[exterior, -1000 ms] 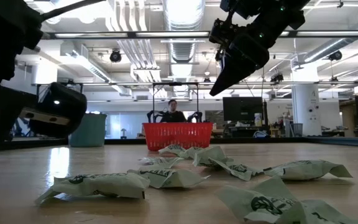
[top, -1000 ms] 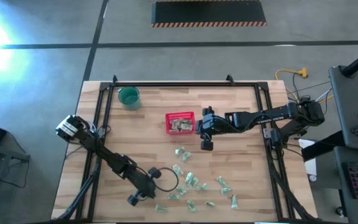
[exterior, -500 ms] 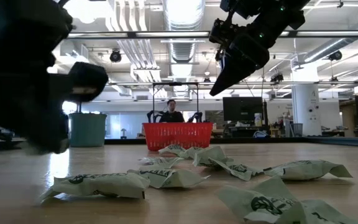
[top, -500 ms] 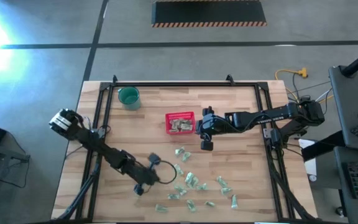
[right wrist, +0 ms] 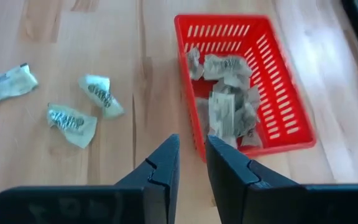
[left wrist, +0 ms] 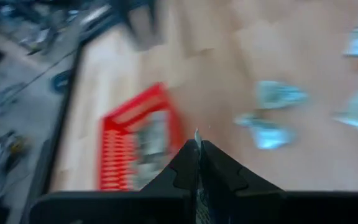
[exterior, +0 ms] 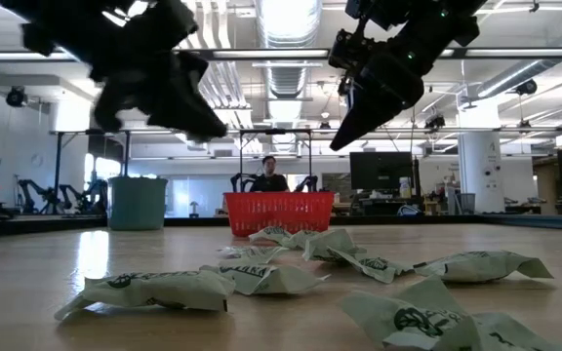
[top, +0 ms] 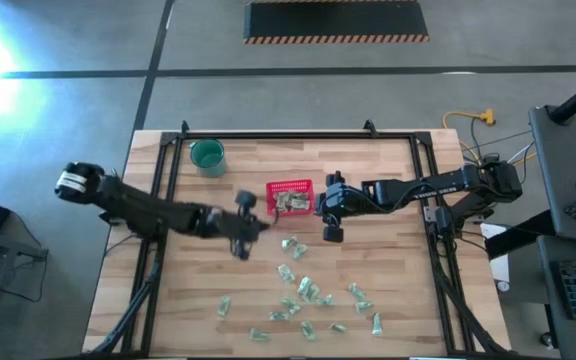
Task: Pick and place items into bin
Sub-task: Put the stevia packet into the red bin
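Observation:
The red basket (top: 290, 197) (right wrist: 277, 93) stands mid-table with several green-and-white packets (right wrist: 229, 102) inside. More packets (top: 303, 290) (exterior: 154, 291) lie flat on the wood toward the near edge. My left gripper (top: 258, 226) (left wrist: 196, 144) hangs in the air just left of the basket, and it is shut with a pale sliver of packet showing at its tips. My right gripper (top: 326, 222) (right wrist: 192, 155) hovers right of the basket, off the table. Its fingers are a narrow gap apart and hold nothing. My left gripper pinches a packet between its two fingers. Only a thin pale edge (left wrist: 196, 133) sticks out past the tips; the fingers hide the rest. The packet is lifted clear of the table.
A teal cup (top: 207, 155) (exterior: 138, 203) stands near the far left corner. Black rails (top: 168, 180) run along the table's left, far and right sides. Bare wood lies between the cup and the basket. A person (exterior: 271, 175) sits far behind the table.
My left gripper has swung from low over the near-edge packets up and toward the far edge, ending beside the basket's left side. A packet that it covered by the near edge now shows.

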Action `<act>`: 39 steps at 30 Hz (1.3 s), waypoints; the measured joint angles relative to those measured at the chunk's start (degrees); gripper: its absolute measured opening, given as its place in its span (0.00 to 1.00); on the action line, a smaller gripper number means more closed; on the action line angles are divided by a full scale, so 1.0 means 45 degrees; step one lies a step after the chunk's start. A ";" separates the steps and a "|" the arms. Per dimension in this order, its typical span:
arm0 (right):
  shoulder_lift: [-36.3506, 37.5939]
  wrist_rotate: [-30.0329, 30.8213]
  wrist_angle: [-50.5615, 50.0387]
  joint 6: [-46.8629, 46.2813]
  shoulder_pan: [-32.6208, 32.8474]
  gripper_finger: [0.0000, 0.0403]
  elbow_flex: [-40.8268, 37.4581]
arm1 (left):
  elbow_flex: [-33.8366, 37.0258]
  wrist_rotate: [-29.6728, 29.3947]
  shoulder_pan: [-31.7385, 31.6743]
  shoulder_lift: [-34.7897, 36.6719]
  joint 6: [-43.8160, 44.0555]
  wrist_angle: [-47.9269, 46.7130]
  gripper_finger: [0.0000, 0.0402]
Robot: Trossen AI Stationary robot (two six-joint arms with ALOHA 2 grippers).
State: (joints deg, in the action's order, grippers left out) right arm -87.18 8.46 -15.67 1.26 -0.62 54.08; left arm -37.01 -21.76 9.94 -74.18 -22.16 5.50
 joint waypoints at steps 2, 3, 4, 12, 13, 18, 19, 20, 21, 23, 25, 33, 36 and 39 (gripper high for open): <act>0.0000 -0.0184 -0.0459 -0.0156 0.0000 0.17 0.0000 | -0.0025 0.0325 -0.0969 0.0123 -0.0255 0.0298 0.00; 0.0000 -0.0286 -0.0778 -0.0245 0.0000 0.17 0.0000 | -0.0033 0.0661 -0.1436 0.0127 -0.0305 0.0505 0.00; 0.0000 -0.0341 -0.1139 -0.0377 0.0005 0.17 0.0000 | -0.0039 0.1136 -0.1894 0.0133 -0.0320 0.0703 0.00; 0.0005 -0.0360 -0.3826 -0.2320 0.0005 0.17 0.0000 | -0.0110 0.4500 -0.4445 -0.0622 -0.0197 0.2518 0.00; 0.0005 -0.0357 -0.3951 -0.2507 0.0005 0.17 0.0000 | -0.0167 0.4523 -0.4598 -0.0815 -0.0177 0.2667 0.00; 0.0005 -0.0347 -0.4015 -0.2692 0.0005 0.17 -0.0005 | -0.0336 0.4835 -0.4897 -0.2245 -0.0161 0.3840 0.00; 0.0010 -0.0347 -0.4010 -0.2716 0.0005 0.17 -0.0010 | -0.0385 0.4844 -0.4933 -0.2582 -0.0164 0.4099 0.00; 0.0015 -0.0347 -0.4007 -0.2723 0.0005 0.17 -0.0010 | -0.0425 0.4853 -0.4975 -0.2905 -0.0164 0.4352 0.00; 0.0015 -0.0347 -0.4010 -0.2721 0.0005 0.17 -0.0015 | -0.0492 0.4849 -0.5009 -0.3192 -0.0164 0.4502 0.00; 0.0015 -0.0329 -0.4008 -0.2725 0.0026 0.17 -0.0015 | -0.0653 0.4852 -0.5130 -0.3720 -0.0164 0.4550 0.00; 0.0015 -0.0326 -0.4005 -0.2730 0.0085 0.17 -0.0015 | -0.0846 0.4830 -0.5250 -0.4128 -0.0159 0.4553 0.00; 0.0019 -0.0324 -0.3990 -0.2737 0.0257 0.17 -0.0019 | -0.1292 0.4783 -0.5359 -0.4557 -0.0140 0.4569 0.09; 0.0019 -0.0318 -0.3959 -0.2868 0.0253 0.17 -0.0019 | -0.1292 0.4785 -0.5363 -0.4555 -0.0127 0.4535 0.19; 0.0019 -0.0318 -0.3894 -0.2871 0.0257 0.17 -0.0020 | -0.1287 0.4782 -0.5363 -0.4476 -0.0116 0.4440 0.28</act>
State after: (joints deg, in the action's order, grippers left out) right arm -87.09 7.03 -33.19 -11.66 0.54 54.00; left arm -42.81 -0.24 -14.20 -94.32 -22.68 25.48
